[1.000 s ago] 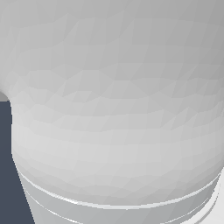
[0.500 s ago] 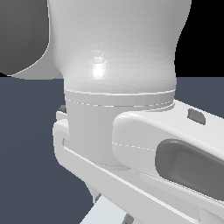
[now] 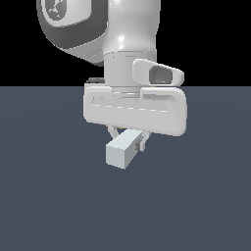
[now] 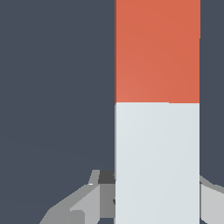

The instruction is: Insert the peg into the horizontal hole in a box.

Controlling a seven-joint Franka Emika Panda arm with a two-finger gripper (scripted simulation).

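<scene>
Above the flat slate-grey floor [image 3: 59, 206], the white Panda arm [image 3: 130, 34] fills the upper middle of the exterior view, its top cut off by the frame edge and its rounded grey-capped joint [image 3: 66, 22] only partly shown; below it sits the broad white hand housing [image 3: 135, 112], which hides most of what hangs under it; the pale grey gripper [image 3: 127, 133] shows only as small finger stubs on either side of the bar, and its jaws are clamped on the long square-sectioned peg [image 3: 122, 149], one finger against each side. Only the peg's white-grey end faces the exterior camera, pointing out and slightly toward that view's left, clear of the floor; its red-orange half lies behind, out of sight there. The wrist view shows both halves of the bar [image 4: 157, 109], the red-orange part running away from the hand and cut off at the picture's edge, the white-grey part nearer the fingers [image 4: 83, 201], whose tips are partly covered by the bar and partly cropped. Neither view shows the tan box or its hole; behind the peg lies only the dark floor, and a black band sits above the horizon in the exterior view.
</scene>
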